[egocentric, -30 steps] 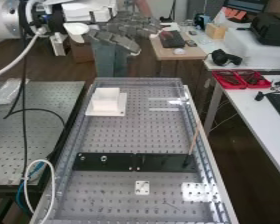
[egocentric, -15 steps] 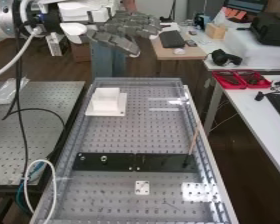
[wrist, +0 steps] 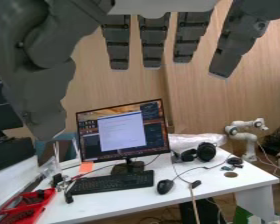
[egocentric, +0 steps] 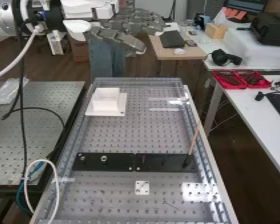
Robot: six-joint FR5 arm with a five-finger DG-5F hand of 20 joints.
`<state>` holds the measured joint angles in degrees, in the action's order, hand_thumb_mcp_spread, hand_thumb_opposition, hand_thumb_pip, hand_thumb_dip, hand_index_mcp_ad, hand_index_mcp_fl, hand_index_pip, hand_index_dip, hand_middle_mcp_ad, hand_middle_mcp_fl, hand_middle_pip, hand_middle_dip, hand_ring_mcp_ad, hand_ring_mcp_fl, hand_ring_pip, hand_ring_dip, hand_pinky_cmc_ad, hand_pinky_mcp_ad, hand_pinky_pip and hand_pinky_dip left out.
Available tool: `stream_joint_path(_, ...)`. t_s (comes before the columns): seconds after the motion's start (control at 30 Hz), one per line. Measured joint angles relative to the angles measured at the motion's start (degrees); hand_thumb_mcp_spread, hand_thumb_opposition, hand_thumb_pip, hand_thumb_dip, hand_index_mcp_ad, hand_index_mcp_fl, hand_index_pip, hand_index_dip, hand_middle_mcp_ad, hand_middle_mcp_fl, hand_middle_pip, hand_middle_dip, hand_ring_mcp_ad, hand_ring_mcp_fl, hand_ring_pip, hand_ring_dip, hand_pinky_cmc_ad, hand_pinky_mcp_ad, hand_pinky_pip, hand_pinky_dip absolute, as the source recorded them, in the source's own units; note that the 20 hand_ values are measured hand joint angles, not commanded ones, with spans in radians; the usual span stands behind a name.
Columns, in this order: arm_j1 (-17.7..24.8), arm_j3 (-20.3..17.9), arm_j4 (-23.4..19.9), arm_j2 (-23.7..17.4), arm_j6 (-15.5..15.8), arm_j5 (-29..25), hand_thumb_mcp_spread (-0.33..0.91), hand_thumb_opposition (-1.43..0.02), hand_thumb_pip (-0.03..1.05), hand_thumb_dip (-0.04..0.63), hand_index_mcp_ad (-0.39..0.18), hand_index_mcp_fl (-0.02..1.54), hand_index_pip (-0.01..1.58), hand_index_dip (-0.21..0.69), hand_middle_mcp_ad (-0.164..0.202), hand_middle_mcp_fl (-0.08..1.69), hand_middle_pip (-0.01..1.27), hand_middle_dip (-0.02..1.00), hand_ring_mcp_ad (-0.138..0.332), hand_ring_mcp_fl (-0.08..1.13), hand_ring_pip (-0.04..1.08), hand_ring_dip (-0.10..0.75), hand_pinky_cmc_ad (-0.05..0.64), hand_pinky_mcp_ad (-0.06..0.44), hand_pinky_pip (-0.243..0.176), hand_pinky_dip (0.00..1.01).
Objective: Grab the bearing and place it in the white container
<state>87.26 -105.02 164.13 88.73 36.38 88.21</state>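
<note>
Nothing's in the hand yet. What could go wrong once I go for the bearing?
Two small round pieces sit near each other on the black plate; the open hand might take or knock the wrong one.

The thin stick rising at the plate's other end could be bumped by a wide approach.

The white cable looping by the bench's near end might snag as the arm moves.

A robotics lab, by the look of it: a robot arm with a grey hand at the upper left of the high view, and a desk drilled all over with holes (a second perforated table stands at the left). The wrist view adds a monitor, a keyboard and a small white robot.
</note>
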Motion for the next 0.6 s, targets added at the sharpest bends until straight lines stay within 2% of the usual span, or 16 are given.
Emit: stream_joint_path(0.6, -3.52, 1.79, 1.79, 1.27, -0.09, 5.54, 0.24, -0.71, 0.55, 0.192, -0.075, 0.07, 0.10, 0.218, 0.068, 0.05, 0.13, 0.21, 0.119, 0.00, 0.09, 0.103, 0.363, 0.278, -0.089, 0.38)
